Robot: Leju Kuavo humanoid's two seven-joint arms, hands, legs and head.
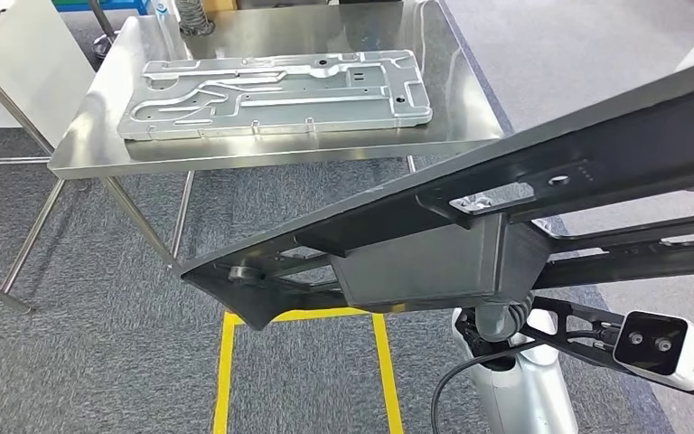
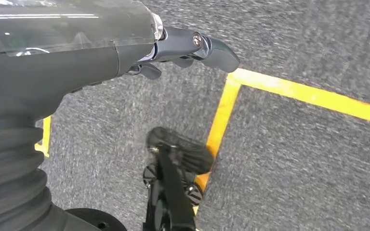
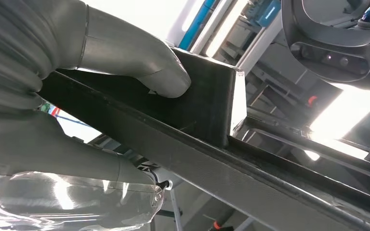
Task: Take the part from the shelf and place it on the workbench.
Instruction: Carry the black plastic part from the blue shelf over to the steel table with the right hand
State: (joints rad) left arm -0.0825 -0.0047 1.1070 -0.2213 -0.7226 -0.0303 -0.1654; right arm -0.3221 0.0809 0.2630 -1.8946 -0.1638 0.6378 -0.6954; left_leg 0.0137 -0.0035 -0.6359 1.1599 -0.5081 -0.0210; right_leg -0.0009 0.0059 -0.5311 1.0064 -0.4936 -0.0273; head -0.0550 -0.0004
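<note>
Part (image 1: 470, 217) — a long, dark metal frame with a boxy block at its middle — stretched across the head view from about eight o'clock up to three o'clock, carried in the air in front of the robot. It hung above grey carpet (image 1: 99, 362) marked with yellow floor tape (image 1: 226, 371). In the right wrist view, the right hand (image 3: 77, 96) gripped this frame: a thick grey thumb (image 3: 144, 62) pressed on the block's dark face, while the other fingers seemed to wrap beneath the rail. The left hand (image 2: 125, 43) appeared in the left wrist view, hanging over the carpet and tape with its dark fingers (image 2: 207, 48) loosely curled and nothing in them.

At about eleven o'clock in the head view stood the workbench (image 1: 470, 108), a steel table on thin legs. A flat silver plate (image 1: 276, 95) with milled channels lay on its top, taking up much of the surface.

Judging by this, the carrying step was in hand — the frame was off the shelf but not yet over the bench. The next move called for closing on the table, levelling the tilted frame and lowering it onto bare steel clear of the plate.
</note>
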